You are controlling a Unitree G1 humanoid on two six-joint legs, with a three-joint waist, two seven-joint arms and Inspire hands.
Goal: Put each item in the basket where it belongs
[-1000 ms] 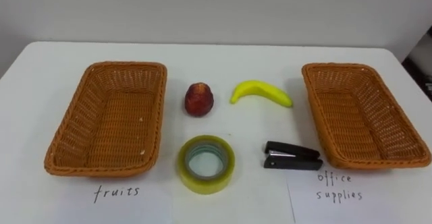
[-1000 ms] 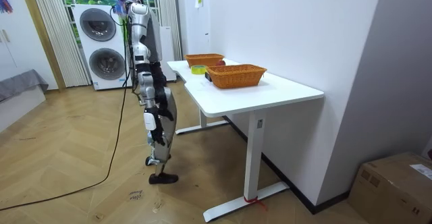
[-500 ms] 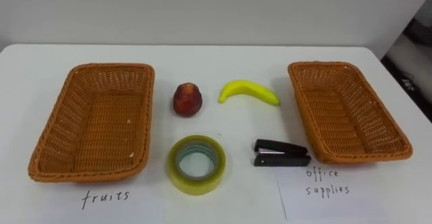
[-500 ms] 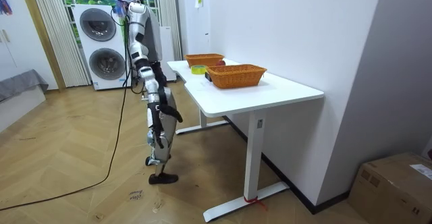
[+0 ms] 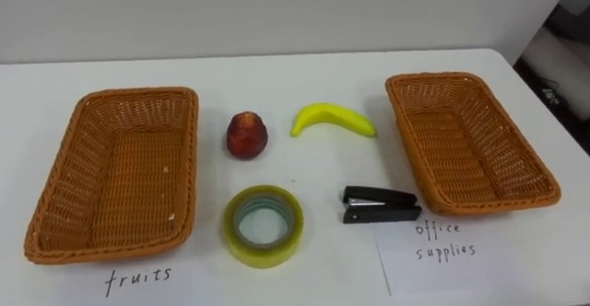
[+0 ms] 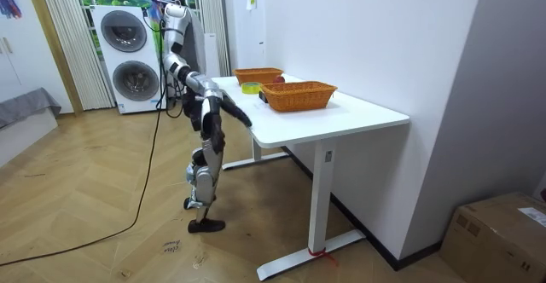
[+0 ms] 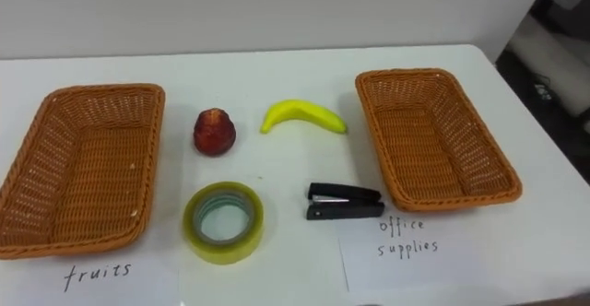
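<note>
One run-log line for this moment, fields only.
sorted: nothing yet | fruits basket and office supplies basket: empty | between them: apple, banana, tape roll, stapler | right hand: by table edge

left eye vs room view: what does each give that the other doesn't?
Left eye view: apple, banana, a paper label below each basket, and that both baskets are empty.

Room view: the robot leaning in at the table's edge with one arm stretched toward it, stacked washers behind it, a cardboard box on the floor.

Both: table, left basket, right basket, tape. A dark speck by the near basket in the room view may be the stapler; I can't tell.
</note>
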